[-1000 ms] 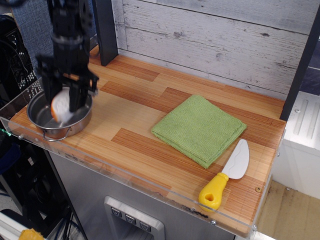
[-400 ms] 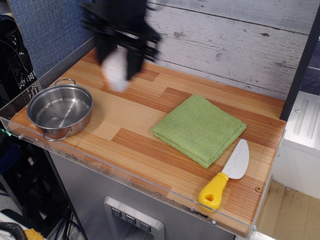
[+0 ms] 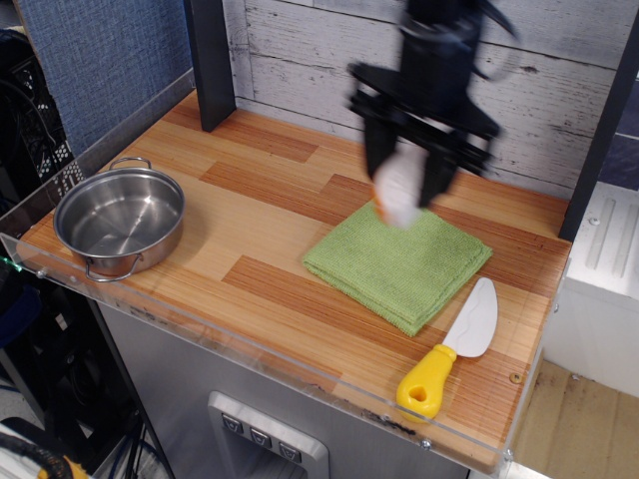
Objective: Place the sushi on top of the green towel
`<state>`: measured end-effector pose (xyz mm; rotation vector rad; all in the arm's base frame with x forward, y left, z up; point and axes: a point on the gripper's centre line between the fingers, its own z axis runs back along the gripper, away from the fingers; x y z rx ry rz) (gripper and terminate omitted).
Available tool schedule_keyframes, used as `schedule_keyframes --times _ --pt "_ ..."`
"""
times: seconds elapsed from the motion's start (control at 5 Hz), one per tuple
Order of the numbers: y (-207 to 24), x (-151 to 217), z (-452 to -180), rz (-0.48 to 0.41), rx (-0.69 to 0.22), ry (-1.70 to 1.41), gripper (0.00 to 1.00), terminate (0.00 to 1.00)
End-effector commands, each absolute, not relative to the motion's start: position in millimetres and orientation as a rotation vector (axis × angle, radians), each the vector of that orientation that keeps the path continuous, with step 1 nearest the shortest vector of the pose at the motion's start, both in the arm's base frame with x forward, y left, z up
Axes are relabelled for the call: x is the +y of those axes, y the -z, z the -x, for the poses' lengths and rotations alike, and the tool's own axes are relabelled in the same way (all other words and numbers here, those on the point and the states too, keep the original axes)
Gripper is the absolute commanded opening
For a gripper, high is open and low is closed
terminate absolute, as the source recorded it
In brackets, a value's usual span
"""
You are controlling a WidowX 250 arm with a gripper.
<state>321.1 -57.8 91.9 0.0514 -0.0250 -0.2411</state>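
One black gripper [image 3: 401, 170], clenched on the small white-and-orange sushi [image 3: 397, 192], had swung from the steel pot [image 3: 120, 220] to the folded green towel's [image 3: 399, 261] twelve o'clock edge, ready for lowering.

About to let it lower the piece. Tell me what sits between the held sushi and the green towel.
Nothing visible does. The gripper holds the sushi above the far edge of the green towel, whose top is bare. The toy knife lies beside the towel's near right edge, and the steel pot stands far left.
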Motion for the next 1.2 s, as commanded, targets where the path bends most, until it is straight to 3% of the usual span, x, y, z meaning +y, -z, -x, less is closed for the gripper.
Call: schedule_keyframes --times 0.0,0.4,0.8,1.0 --pt "-91.5 -57.6 -318.2 -0.081 -0.026 0.214 0.00 0.00" --pt "-88.3 -24.4 -311.9 -0.171 -0.001 0.160 0.00 0.00" --pt "-60.6 -21.2 -303.7 -0.169 0.077 0.169 0.00 0.00" --pt "-59.8 -22.3 -302.9 -0.116 0.089 0.185 1.00 0.00"
